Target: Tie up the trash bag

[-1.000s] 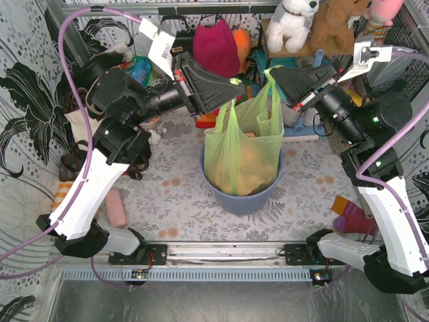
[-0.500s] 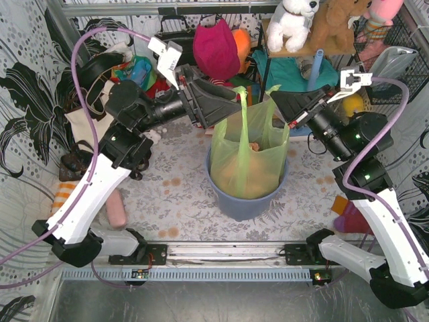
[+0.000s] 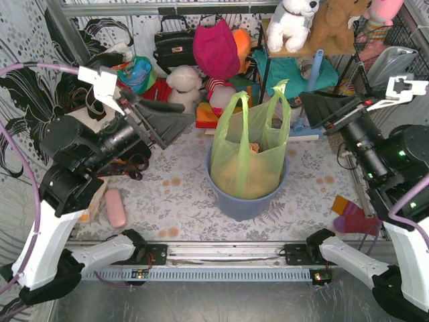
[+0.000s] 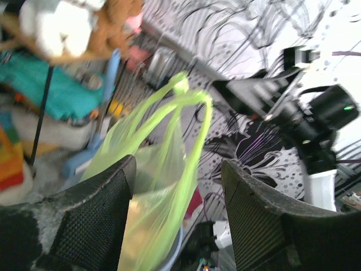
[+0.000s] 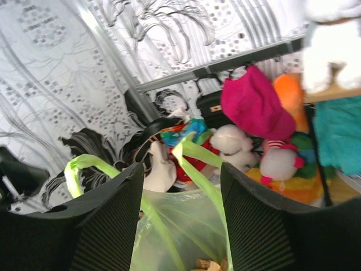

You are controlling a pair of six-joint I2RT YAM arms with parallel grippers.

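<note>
The trash bag (image 3: 247, 155), thin light-green plastic with tan paper inside, stands in the round blue-grey bin (image 3: 244, 202) at the middle. Its two handle loops (image 3: 239, 102) stick up free, with nothing holding them. My left gripper (image 3: 178, 117) hangs open to the left of the bag, a clear gap away. My right gripper (image 3: 311, 104) hangs open to the bag's right, also apart from it. In the left wrist view the bag (image 4: 152, 186) lies beyond the spread fingers (image 4: 101, 217). In the right wrist view the bag (image 5: 180, 226) and both handles (image 5: 194, 152) show beyond the open fingers (image 5: 110, 226).
Plush toys and a black handbag (image 3: 174, 45) crowd the back. A shelf (image 3: 315, 47) at the back right carries more plush animals. A pink object (image 3: 115, 206) lies on the mat at the left, a striped sock (image 3: 352, 218) at the right.
Both grippers have opened and let go of the bag's handles. Both arms have drawn back outward, left to the left, right to the right. The handles stand loose.
</note>
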